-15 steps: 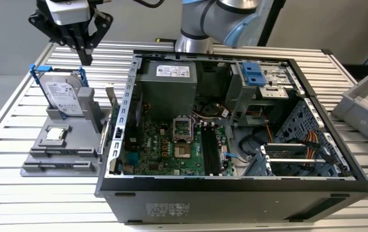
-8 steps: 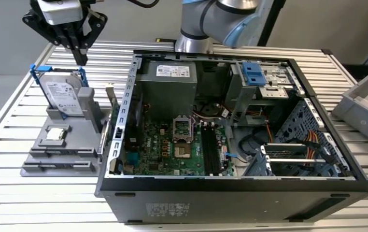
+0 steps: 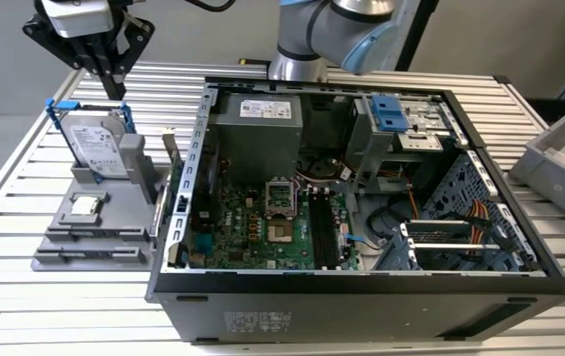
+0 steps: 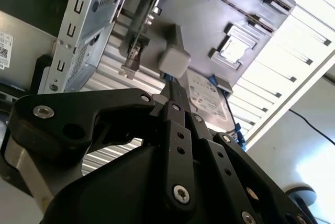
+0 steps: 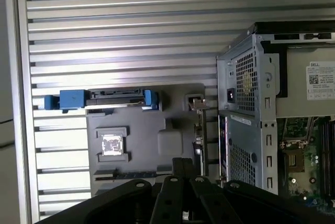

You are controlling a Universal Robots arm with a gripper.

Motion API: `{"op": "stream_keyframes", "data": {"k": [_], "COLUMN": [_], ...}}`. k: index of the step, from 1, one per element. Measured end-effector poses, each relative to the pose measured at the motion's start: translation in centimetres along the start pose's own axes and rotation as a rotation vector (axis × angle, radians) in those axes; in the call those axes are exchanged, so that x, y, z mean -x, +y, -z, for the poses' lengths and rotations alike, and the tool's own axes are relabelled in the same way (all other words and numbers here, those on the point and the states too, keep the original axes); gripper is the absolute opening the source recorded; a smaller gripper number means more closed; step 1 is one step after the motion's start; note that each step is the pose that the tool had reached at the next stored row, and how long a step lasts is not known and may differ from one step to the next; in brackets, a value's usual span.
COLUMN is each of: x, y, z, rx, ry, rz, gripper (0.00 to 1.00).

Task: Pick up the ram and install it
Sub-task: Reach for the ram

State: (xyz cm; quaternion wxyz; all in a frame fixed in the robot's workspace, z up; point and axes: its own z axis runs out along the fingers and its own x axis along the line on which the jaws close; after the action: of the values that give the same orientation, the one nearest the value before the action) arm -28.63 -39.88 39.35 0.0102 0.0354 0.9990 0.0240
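One gripper (image 3: 114,89) is hanging above the grey stand (image 3: 75,264), over the hard drive (image 3: 96,144), its jaws pressed together and carrying nothing. The stand is sitting just beside the open computer case (image 3: 362,304), probably so each part is waiting within easy reach from above. It is holding one upright hard drive, one square chip (image 3: 87,205), one card (image 5: 195,103) and, as far as I can judge, no ram stick lying in a long slot near the chip. The case is lying on its side, so its board (image 3: 243,237) is facing up.
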Motion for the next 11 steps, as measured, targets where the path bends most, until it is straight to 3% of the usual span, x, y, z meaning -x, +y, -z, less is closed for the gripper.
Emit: {"op": "stream_keyframes", "data": {"k": [11], "x": [-1.58], "y": [-0.11], "z": [0.03], "rx": [0.0001], "ry": [0.0002], "rz": [0.004], "gripper": [0.00]}}
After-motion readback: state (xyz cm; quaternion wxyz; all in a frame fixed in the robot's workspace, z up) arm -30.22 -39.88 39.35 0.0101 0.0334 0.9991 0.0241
